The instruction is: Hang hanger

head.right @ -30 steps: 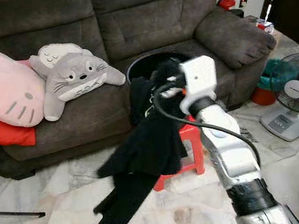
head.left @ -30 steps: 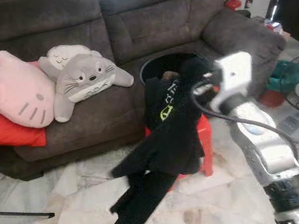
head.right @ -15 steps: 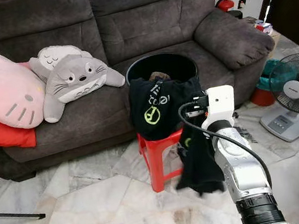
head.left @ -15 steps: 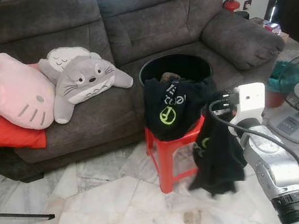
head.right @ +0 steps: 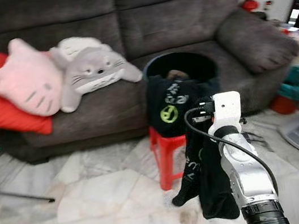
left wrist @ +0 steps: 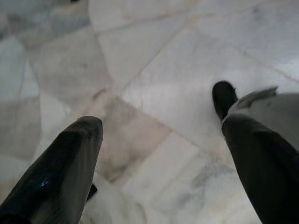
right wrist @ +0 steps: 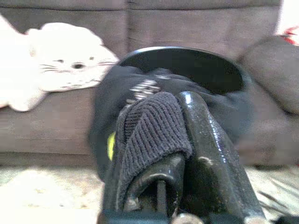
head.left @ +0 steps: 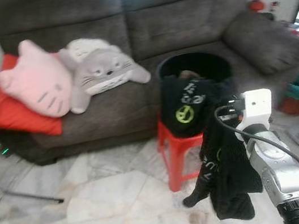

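A hanger is not something I can make out; what the right gripper (right wrist: pixel 161 140) is clamping tight is a black knit garment with pale lettering (head.left: pixel 223 174), dangling lengthwise down beside the silver right arm (head.left: pixel 276 162), just in front of the red plastic stool (head.left: pixel 178 147). Another black printed garment (head.left: pixel 185 103) is draped over the rim of the round black basket on that stool, before the grey sofa (head.left: pixel 108 104). The left gripper (left wrist: pixel 159 154) is hanging wide open and empty over the marble floor (left wrist: pixel 154 60).
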You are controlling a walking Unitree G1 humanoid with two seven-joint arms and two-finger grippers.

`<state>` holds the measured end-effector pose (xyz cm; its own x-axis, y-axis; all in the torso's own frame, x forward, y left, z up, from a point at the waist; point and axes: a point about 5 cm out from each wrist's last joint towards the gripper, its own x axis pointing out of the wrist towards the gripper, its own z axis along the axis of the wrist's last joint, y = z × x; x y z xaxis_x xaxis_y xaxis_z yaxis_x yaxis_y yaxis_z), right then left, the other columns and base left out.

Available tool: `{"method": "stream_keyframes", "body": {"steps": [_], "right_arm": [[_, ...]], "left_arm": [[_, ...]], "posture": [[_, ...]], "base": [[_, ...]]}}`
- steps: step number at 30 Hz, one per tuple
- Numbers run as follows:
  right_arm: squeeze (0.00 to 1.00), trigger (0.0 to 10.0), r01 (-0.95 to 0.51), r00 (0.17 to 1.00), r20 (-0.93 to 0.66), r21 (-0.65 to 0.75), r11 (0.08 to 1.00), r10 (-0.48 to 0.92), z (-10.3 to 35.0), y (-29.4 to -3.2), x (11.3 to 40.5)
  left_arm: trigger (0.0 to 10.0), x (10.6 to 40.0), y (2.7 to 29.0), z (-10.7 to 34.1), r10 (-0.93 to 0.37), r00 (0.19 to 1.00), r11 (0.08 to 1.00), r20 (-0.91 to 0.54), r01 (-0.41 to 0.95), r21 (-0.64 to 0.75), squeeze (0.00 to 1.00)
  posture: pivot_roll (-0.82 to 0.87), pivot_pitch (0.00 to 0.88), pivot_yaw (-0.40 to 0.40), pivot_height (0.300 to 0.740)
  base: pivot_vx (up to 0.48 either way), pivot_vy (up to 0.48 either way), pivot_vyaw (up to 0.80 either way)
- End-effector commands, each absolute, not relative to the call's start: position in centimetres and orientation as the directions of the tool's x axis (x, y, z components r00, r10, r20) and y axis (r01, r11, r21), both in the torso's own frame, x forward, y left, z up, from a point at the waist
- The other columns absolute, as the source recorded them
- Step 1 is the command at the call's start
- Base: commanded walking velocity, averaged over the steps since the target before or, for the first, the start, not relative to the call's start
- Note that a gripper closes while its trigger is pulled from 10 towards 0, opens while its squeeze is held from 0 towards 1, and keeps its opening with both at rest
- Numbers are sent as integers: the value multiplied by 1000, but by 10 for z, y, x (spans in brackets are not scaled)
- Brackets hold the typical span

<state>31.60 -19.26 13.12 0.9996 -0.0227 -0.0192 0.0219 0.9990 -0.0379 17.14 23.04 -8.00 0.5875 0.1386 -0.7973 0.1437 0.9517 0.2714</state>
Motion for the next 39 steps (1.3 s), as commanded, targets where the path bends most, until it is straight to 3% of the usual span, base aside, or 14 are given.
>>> {"method": "stream_keyframes", "body": {"steps": [1,39], "right_arm": [[0,10000,16,998,55,-30,999,-14,148,-192,319],[0,10000,-3,999,39,-30,1000,4,132,-201,326]], "left_arm": [[10000,169,234,-80,142,578,950,-804,147,274,0],[10000,170,236,-80,173,578,957,-798,94,276,0]], "posture": [[-99,0,32,740],[-71,0,40,740]], "base": [[0,0,800],[0,0,800]]}}
